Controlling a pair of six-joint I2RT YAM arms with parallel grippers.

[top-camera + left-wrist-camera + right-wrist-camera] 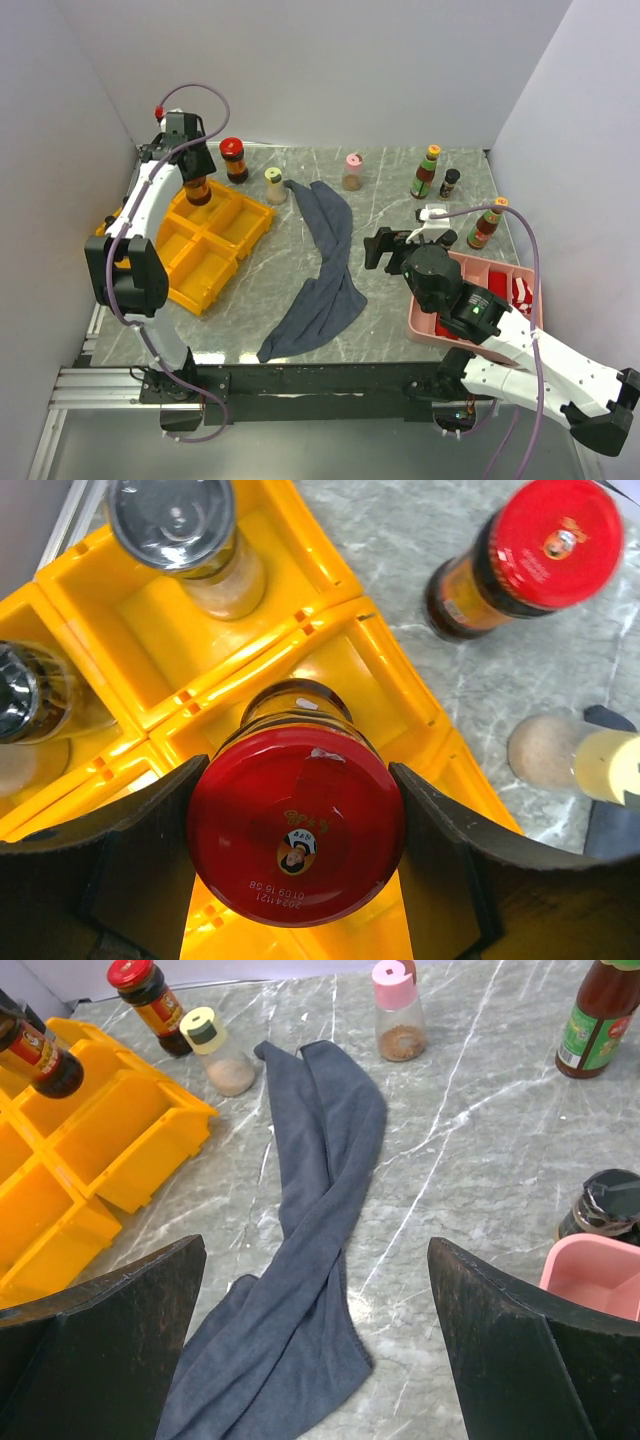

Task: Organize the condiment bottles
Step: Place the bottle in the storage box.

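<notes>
My left gripper is shut on a red-lidded dark jar, both jaws pressed against its lid. The jar hangs upright over a far compartment of the yellow tray. A silver-capped shaker and another bottle stand in neighbouring compartments. On the table stand a second red-lidded jar, a yellow-capped shaker, a pink-capped shaker, two orange-capped sauce bottles and a black-capped bottle. My right gripper is open above the table, holding nothing.
A grey-blue cloth lies across the middle of the table. A pink tray with red packets sits at the right, under my right arm. Walls close in the table at the back and sides.
</notes>
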